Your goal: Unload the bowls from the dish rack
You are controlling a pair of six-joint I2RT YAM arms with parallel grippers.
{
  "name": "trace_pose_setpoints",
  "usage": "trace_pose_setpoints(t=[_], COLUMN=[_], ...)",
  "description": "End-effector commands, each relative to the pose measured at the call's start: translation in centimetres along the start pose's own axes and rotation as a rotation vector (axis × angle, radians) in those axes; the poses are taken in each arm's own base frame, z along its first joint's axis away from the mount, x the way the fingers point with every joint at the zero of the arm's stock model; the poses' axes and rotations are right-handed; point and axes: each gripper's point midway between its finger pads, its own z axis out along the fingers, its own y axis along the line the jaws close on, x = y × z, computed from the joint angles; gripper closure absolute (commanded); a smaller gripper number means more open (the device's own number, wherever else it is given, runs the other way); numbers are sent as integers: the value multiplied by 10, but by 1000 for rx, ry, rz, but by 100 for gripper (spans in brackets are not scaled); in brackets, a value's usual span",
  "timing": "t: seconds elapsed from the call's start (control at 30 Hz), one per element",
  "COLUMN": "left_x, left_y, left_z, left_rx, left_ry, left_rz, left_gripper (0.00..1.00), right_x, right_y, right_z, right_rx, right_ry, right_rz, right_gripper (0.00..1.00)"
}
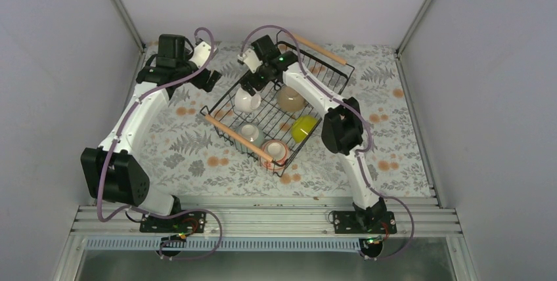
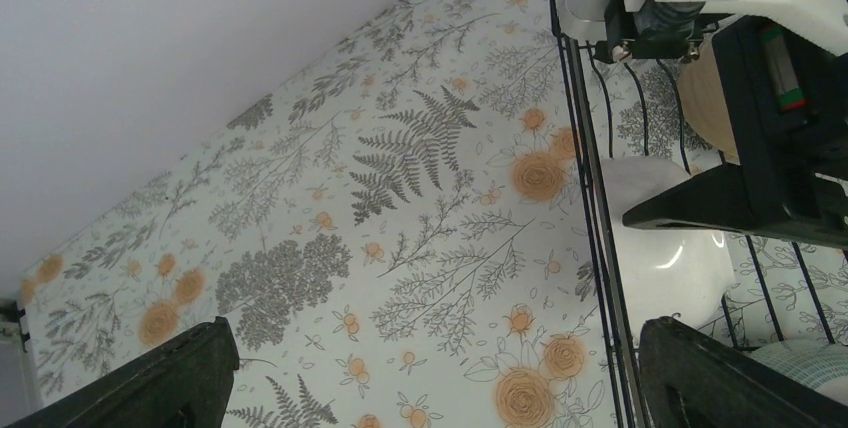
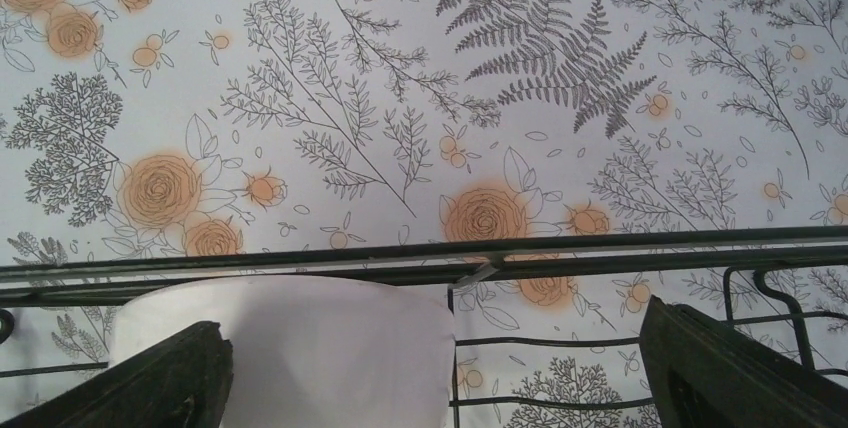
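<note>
Two robot arms close on the dish rack (image 1: 272,118), which sits askew on a flower-printed table (image 1: 190,150), its wooden handles on its near-left and far-right ends and all five bowls inside it. The right tool (image 1: 251,86), fingers spread wide and gripping nothing, hangs over the middle of the rack's left wall, directly above the white bowl (image 1: 247,100). Its wrist view shows that bowl just inside the rack wall, in the gap between the fingers but nearer the left one. The left tool (image 1: 207,79), equally wide and empty, hovers just outside the rack's left wall over bare table. The tan bowl (image 1: 289,98) sits mid-rack, the yellow-green bowl (image 1: 303,127) by the right wall, and the pale mint bowl (image 1: 250,134) and pinkish bowl (image 1: 275,151) along the near handle. The right arm looks better placed: a short descent should bracket the white bowl.
</note>
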Motion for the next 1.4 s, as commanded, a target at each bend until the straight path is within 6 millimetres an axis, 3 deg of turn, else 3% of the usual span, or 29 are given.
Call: trace_pose_setpoints(t=[0.0, 0.33, 0.63, 0.8, 0.9, 1.1, 1.37], left_x=[-9, -12, -13, -10, -9, -6, -5], left_y=[-2, -6, -8, -7, -7, -9, -9], left_z=[-10, -8, -7, -8, -6, 2, 4], left_rx=[-2, 21, 26, 9, 9, 28, 27], left_ry=[-34, -39, -31, -28, -27, -9, -1], left_rz=[16, 11, 8, 14, 14, 11, 10], left_gripper=[0, 0, 0, 0, 0, 0, 0], right_x=[31, 71, 93, 64, 56, 34, -2], right_y=[7, -3, -36, -19, -5, 14, 13], right_z=[16, -15, -25, -55, -60, -53, -33], right_rx=[17, 123, 294, 196, 106, -11, 3], right_ry=[114, 205, 220, 111, 103, 48, -73], right_rz=[-2, -9, -8, -19, -10, 1, 30], right_gripper=[0, 0, 0, 0, 0, 0, 0])
